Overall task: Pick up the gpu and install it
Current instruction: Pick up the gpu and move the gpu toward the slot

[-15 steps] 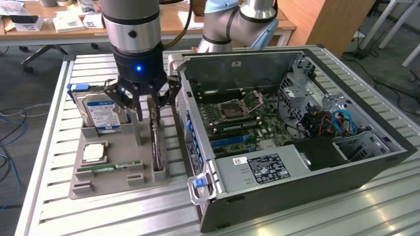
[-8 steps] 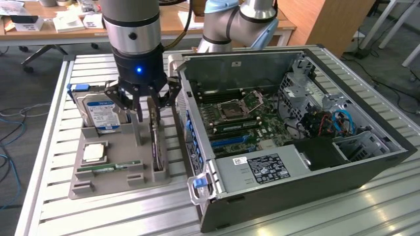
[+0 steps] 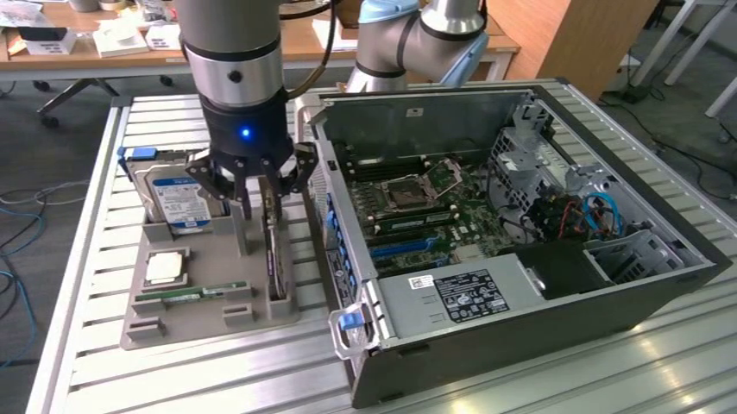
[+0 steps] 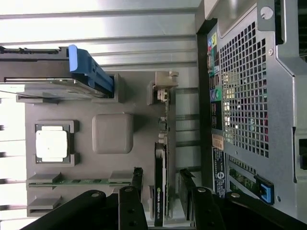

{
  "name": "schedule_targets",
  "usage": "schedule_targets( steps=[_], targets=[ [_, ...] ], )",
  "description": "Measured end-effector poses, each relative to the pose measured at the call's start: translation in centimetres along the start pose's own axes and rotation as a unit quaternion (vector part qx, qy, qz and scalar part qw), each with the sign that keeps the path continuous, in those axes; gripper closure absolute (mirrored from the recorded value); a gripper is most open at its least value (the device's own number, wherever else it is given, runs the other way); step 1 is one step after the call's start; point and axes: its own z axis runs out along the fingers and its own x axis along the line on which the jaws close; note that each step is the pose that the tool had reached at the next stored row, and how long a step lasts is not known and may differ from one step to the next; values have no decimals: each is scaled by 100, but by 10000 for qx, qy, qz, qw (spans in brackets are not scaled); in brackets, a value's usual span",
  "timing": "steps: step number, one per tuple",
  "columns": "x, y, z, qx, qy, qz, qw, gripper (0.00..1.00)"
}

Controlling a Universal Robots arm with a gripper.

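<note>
The gpu (image 3: 274,259) stands on its long edge in a slot of the grey holder tray (image 3: 150,323), beside the open computer case (image 3: 519,224). My gripper (image 3: 259,210) hangs straight down over it, open, with one finger on each side of the card's upper edge. From the wrist view the gpu (image 4: 160,187) is a thin dark strip with a green logo. The two fingertips (image 4: 137,176) flank it with a small gap on both sides, so my gripper (image 4: 161,176) is not clamping it.
The tray also holds a hard drive (image 3: 179,200) with a blue bracket (image 4: 91,74), a square processor (image 3: 165,267) and a green memory stick (image 3: 190,295). The motherboard (image 3: 420,216) lies exposed inside the case. The case's rear panel (image 4: 249,96) stands close to the tray.
</note>
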Motion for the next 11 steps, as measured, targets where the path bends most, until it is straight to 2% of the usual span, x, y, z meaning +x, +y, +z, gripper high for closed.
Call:
schedule_targets(
  steps=[11],
  targets=[
    [3, -5, 118, 0, 0, 0, 10000, 57]
  ],
)
